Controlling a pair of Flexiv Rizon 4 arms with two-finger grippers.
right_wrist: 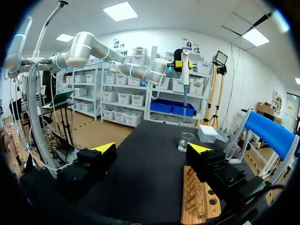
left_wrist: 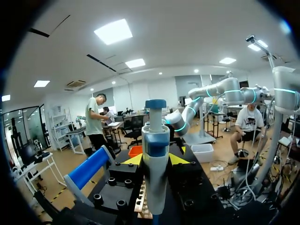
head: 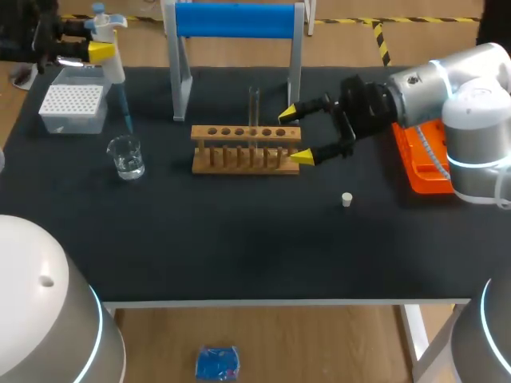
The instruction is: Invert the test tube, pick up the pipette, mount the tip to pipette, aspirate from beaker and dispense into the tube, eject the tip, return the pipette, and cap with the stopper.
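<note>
Now L gripper clamps pipette.

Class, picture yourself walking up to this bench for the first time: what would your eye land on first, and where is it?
The bright blue bar of the stand at the table's far edge stands out first. At the far left corner the left gripper is shut on the pipette, near the tip box. The right gripper hangs open at the end of the wooden rack, where one test tube stands upright.
</note>
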